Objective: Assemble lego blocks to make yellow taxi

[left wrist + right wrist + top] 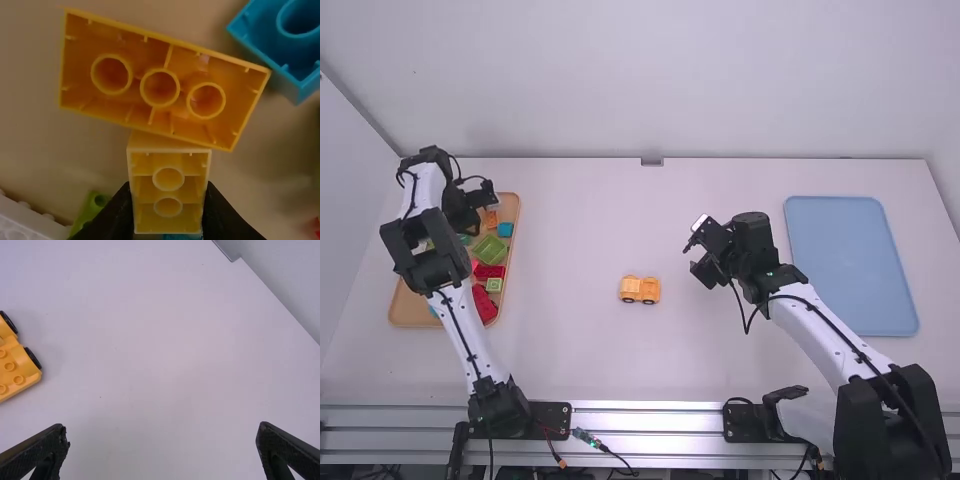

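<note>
The left gripper (pixel 484 209) is held over the tray (pixel 412 312) at the table's (pixel 570 350) left side. In the left wrist view its fingers are narrowly parted, with a small yellow block (pixel 168 192) clasped between them. The block's hollow underside, with two round tubes, is turned toward the camera. Just beside it a longer orange block (pixel 132 52) is seen upside down; whether the two are touching cannot be told. A blue block (pixel 287 65) is seen near the orange one.

The right gripper (pixel 696 257) is held above the table, right of the middle. Its fingers are spread wide, and nothing is held between them. The orange-yellow car (pixel 640 290), on black wheels, is set on the table between the arms, apart from both grippers. A blue mat (pixel 850 265) is laid at the far right.
</note>
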`<state>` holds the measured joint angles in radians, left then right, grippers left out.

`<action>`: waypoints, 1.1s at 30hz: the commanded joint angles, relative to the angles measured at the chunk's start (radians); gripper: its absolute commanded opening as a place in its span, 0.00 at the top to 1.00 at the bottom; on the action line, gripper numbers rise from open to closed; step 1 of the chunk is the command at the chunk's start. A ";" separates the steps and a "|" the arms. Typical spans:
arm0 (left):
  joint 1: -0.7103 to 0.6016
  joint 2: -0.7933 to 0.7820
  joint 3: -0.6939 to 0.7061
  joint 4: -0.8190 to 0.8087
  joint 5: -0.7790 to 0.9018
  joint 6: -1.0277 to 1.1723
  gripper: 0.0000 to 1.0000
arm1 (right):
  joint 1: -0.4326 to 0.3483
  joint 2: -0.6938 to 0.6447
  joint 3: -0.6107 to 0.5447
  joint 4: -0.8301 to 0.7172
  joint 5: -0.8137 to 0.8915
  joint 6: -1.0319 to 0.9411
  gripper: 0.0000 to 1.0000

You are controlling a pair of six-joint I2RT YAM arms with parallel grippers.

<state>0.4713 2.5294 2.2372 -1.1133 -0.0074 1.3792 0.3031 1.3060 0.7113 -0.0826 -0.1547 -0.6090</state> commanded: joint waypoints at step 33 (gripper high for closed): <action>-0.032 0.016 0.689 -0.556 0.487 -0.367 0.98 | 0.005 -0.010 -0.005 0.098 -0.013 0.052 0.01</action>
<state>0.4583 2.5301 2.9017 -1.6115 0.4011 1.0538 0.3031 1.3060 0.7113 0.0151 -0.1585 -0.5861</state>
